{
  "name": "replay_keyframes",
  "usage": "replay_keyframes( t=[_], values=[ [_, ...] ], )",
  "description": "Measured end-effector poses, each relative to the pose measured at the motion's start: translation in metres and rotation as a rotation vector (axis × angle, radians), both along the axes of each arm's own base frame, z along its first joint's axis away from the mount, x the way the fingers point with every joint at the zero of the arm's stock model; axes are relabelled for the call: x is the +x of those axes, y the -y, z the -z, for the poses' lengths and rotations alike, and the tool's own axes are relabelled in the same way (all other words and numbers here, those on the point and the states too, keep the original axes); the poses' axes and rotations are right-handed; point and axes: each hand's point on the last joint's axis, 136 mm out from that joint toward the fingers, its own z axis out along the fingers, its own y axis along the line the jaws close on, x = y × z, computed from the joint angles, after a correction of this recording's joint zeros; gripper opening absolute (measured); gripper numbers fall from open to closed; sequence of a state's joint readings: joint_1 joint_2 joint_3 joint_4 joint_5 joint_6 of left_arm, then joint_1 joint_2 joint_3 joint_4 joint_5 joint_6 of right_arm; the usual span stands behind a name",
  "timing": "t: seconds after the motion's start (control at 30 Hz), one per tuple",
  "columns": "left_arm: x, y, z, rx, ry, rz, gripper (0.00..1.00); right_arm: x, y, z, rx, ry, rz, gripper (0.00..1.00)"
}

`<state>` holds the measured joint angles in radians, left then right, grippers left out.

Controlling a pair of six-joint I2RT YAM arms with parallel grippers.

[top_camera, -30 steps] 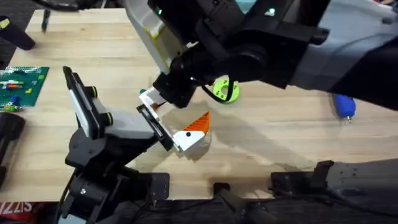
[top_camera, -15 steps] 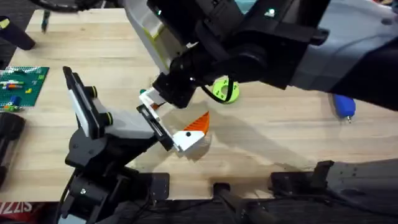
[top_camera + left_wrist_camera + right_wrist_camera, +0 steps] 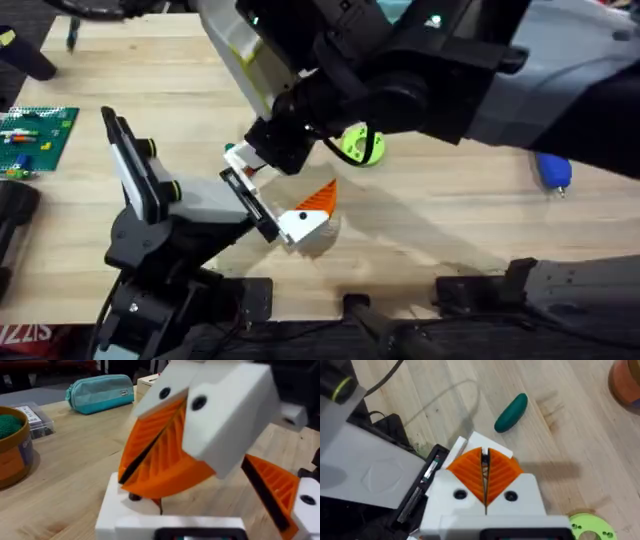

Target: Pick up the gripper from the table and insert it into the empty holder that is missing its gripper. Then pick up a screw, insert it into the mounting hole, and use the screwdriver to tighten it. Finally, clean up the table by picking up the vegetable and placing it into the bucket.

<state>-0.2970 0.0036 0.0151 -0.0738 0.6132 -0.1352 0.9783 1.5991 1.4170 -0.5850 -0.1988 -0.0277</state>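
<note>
Surface (image 3: 150, 80): light wood planks. Holder (image 3: 200, 205): black jointed arm rising from the lower left of the overhead view, with a white jaw block, a black rail (image 3: 245, 195) across its front and one white finger with an orange tip (image 3: 318, 198) mounted at the end of the rail nearer the camera. Left pincer (image 3: 300, 215): open. Right pincer (image 3: 265, 150): on the large dark arm that reaches across from the right to the middle of the surface; its orange ribbed pads (image 3: 470, 467) are pressed together with only a thin dark line between them. Gripper (image 3: 238, 155): white base protruding from the right pincer's tips, held just above the far end of the rail; whether it touches the rail cannot be told. Vegetable (image 3: 511, 412): small, dark green, oblong, lying flat on the bare wood beyond the holder. Bucket (image 3: 626, 380): orange-brown, standing upright, well apart from the vegetable. Screwdriver (image 3: 553, 170): bright blue, lying at the right side of the surface, partly covered by the right arm. Lime-green ring (image 3: 362, 144): flat on the wood near the right pincer. Green toy-brick baseplate (image 3: 35, 135): at the left edge.
</note>
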Motion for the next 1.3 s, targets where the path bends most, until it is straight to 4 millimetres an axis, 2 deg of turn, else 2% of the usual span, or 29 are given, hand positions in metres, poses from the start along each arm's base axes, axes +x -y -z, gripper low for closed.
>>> replay_keyframes(
  t=[0.07,0.13,0.2,0.33,0.37,0.57,0.7,0.8,0.93,1.07,1.2,1.3],
  values=[
    [0.000,0.000,0.000,0.000,0.001,0.000,0.985,0.000,0.000,0.000,0.001,0.001,-0.001,0.018],
    [0.000,0.000,0.000,0.001,0.002,0.000,0.985,0.000,0.000,0.000,0.000,0.000,-0.002,0.149],
    [0.000,0.000,0.000,0.001,0.003,0.000,0.985,-0.001,-0.001,0.000,0.000,0.003,-0.005,0.368],
    [0.001,-0.001,0.000,0.002,0.003,-0.007,0.985,0.012,0.007,-0.001,-0.018,0.039,0.040,0.896],
    [0.001,-0.001,0.000,0.002,0.003,-0.008,0.985,0.016,0.009,-0.001,-0.020,0.046,0.049,0.968],
    [0.001,-0.001,0.000,0.002,0.004,-0.008,0.985,0.016,0.010,-0.004,-0.020,0.052,0.054,0.993],
    [0.001,-0.001,0.000,0.003,0.004,-0.007,0.985,0.012,0.011,-0.011,0.002,0.046,0.041,0.994],
    [0.001,-0.001,0.000,0.003,0.005,-0.007,0.985,0.013,0.019,-0.019,0.015,0.042,0.051,0.994],
    [0.001,-0.001,0.000,0.003,0.004,-0.006,0.985,0.017,0.047,-0.035,0.019,0.040,0.073,0.994],
    [0.001,-0.001,0.000,0.003,0.004,-0.006,0.985,0.014,0.087,-0.045,-0.003,0.002,0.091,0.990],
    [0.001,-0.001,0.000,0.002,0.005,-0.006,0.985,0.012,0.126,-0.042,-0.034,-0.080,0.106,0.993],
    [0.001,-0.001,0.000,0.002,0.005,-0.006,0.985,0.006,0.146,-0.039,-0.020,-0.164,0.078,0.993]
  ],
)
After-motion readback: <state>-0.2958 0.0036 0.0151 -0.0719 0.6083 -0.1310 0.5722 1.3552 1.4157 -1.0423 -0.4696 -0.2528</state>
